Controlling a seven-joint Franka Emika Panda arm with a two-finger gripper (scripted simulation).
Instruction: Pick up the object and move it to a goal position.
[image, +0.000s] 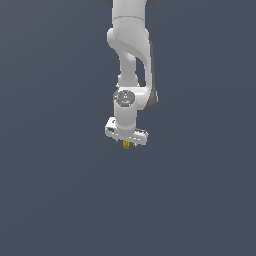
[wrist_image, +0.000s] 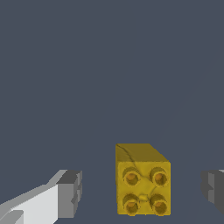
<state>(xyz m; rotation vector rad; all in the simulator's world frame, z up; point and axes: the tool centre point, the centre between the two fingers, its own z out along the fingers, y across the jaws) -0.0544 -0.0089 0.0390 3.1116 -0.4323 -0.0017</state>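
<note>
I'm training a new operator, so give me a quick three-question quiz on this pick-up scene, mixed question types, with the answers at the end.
1. True or false: the gripper fingers are clamped on the yellow block.
2. How many round studs show on the block's top in the wrist view?
3. Multiple choice: in the exterior view, the block sits A) directly under the gripper, B) far to that view's left, C) far to that view's right.

Key: 1 false, there is a gap on each side. 2 four. 3 A.

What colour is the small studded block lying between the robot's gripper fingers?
Mustard yellow: the small studded block has four round bumps on one face, clearest in the wrist view.
</note>
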